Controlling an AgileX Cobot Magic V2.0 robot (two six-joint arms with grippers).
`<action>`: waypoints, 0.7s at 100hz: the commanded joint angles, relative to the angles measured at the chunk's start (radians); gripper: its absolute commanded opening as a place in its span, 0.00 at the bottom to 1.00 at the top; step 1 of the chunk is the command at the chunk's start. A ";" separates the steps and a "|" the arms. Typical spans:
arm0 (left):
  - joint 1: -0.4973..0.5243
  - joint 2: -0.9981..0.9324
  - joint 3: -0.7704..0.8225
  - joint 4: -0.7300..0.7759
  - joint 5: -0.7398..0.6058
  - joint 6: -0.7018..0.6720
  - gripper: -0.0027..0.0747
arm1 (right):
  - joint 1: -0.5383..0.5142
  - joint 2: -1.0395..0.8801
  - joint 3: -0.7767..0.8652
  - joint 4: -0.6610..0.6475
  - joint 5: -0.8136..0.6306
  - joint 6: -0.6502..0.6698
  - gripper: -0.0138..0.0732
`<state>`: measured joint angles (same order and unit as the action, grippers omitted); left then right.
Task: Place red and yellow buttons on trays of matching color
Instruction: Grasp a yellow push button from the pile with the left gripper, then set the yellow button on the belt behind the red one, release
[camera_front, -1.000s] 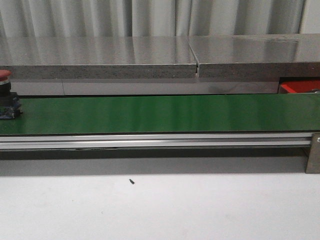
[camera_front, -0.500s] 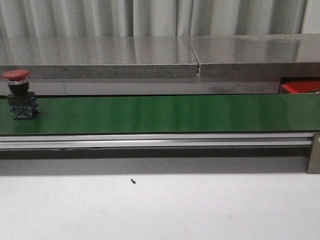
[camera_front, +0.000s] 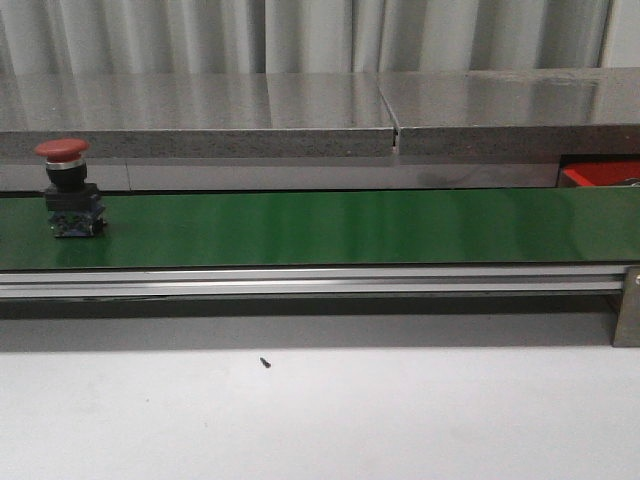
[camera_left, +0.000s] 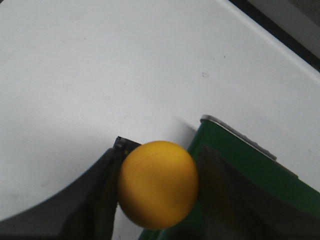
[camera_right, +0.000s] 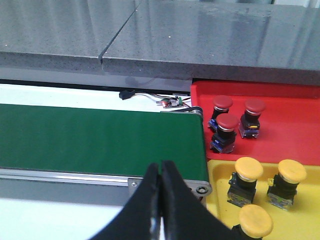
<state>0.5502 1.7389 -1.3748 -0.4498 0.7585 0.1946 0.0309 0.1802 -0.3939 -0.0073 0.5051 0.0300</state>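
A: Where is the yellow button (camera_left: 158, 184)?

B: The left gripper (camera_left: 159, 192) has it; its jaws pinch the round cap, above the end of the green belt (camera_left: 250, 185).

A: And the red button (camera_front: 69, 187)?

B: It stands upright on the belt, far left.

A: What now?

B: I think: hold tight, carry it to the yellow tray (camera_right: 300, 212) beside the red tray (camera_right: 290, 115), go slow, drop it in a bare spot. The right gripper (camera_right: 160, 192) jaws are pressed together, empty.
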 joint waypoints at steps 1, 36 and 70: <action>-0.016 -0.096 0.024 -0.044 -0.053 0.000 0.40 | -0.002 0.009 -0.025 -0.004 -0.072 -0.012 0.03; -0.124 -0.109 0.059 -0.056 -0.052 0.005 0.40 | -0.002 0.009 -0.025 -0.004 -0.070 -0.012 0.03; -0.188 -0.052 0.059 -0.056 -0.024 0.007 0.41 | -0.002 0.009 -0.025 -0.004 -0.065 -0.012 0.03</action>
<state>0.3722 1.7044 -1.2908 -0.4744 0.7495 0.1984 0.0309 0.1802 -0.3939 -0.0073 0.5074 0.0300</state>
